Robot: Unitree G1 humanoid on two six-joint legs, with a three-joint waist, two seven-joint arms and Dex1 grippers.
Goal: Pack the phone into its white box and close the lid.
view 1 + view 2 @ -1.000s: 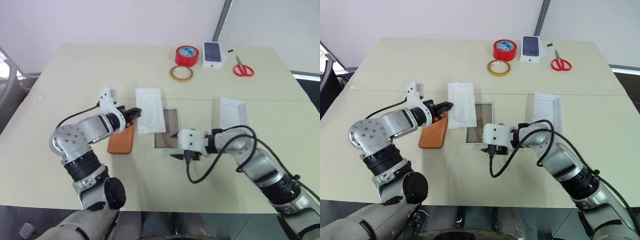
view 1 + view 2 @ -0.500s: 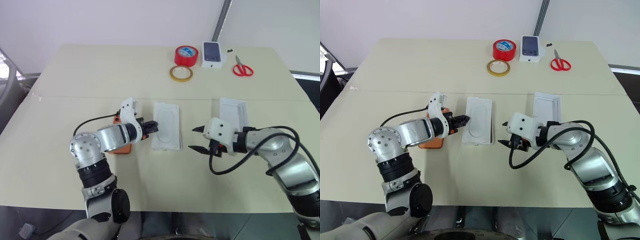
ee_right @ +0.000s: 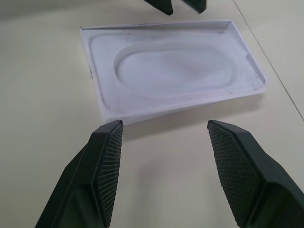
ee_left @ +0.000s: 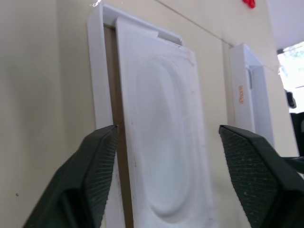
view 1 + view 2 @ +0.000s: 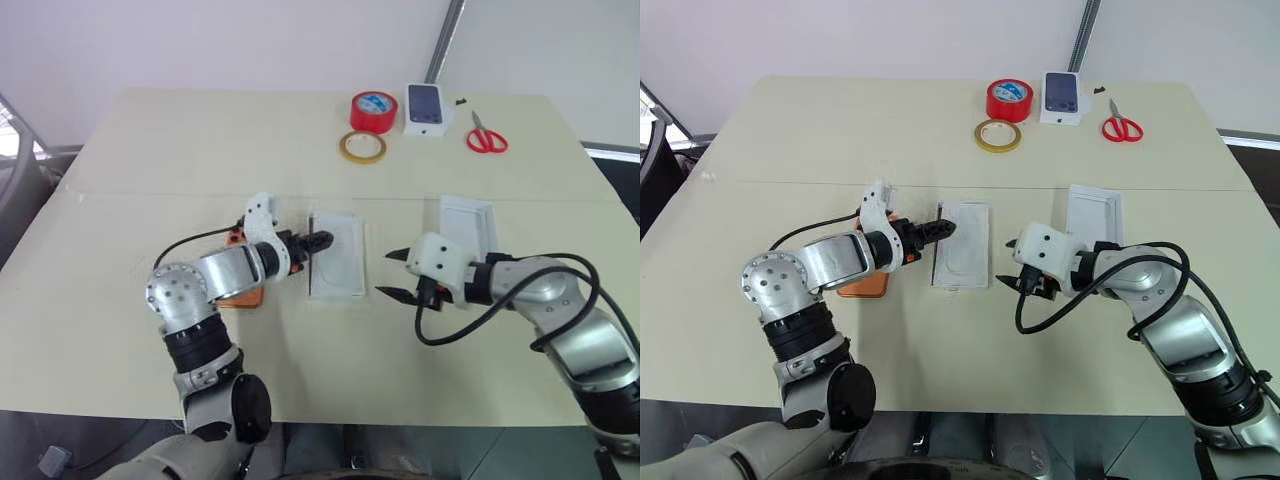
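The white box (image 5: 337, 256) lies mid-table with its white moulded insert (image 4: 164, 142) resting in it slightly askew, a brown strip of the bottom showing along one side. My left gripper (image 5: 316, 248) stands open at the box's left edge, holding nothing. The orange phone (image 5: 241, 296) lies flat to the left, mostly hidden under my left forearm. The lid (image 5: 467, 224) lies rim-up to the right of the box. My right gripper (image 5: 388, 274) hangs open between box and lid, pointing at the box (image 3: 175, 71), fingers empty.
At the table's far side stand a red tape roll (image 5: 373, 108), a yellow tape ring (image 5: 362, 147), a smaller white box with a dark phone picture (image 5: 425, 105) and red scissors (image 5: 487, 135). Bare tabletop (image 5: 330, 360) runs along the near edge.
My left gripper carried the insert rightward onto the white box, then opened and let it go. My right gripper drew back to the right, off the box.
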